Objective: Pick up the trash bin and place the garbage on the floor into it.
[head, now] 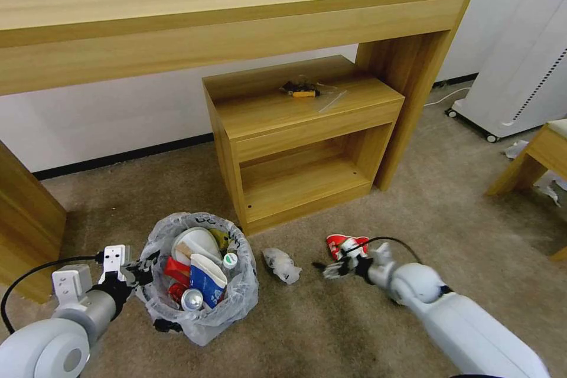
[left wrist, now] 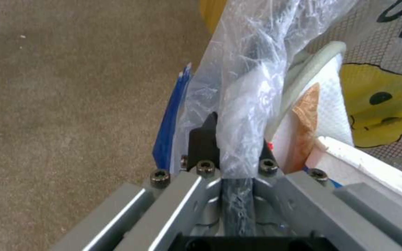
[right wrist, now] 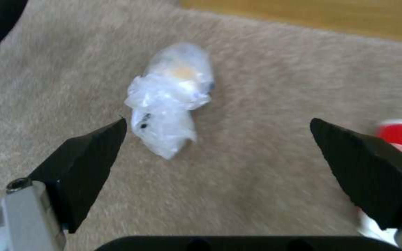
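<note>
Gripping the rim of the small round pale mesh trash bin through its crinkled translucent white plastic liner, the left gripper has its jaws closed on the bin's edge, black fingers pinching plastic and rim together in the left wrist view; this hold seems meant to keep the bin steady and close beside the remaining litter. The bin sits low on the left over the beige-brown short-pile carpet, and whether it rests there or is lifted slightly cannot be told. It is already well filled: a white slipper, a blue-and-white paper cup, a crushed can with a silver end, a red wrapper and a bottle cap crowd the inside. The right gripper hovers low over the carpet with its jaws spread wide, empty, facing a crumpled clear plastic wad that lies between the bin and the gripper. A red-and-white piece of litter lies on the carpet just beside that gripper. The wide spread probably suits straddling the soft wad. Behind stands a low wooden cabinet bearing a small black-and-orange object.
</note>
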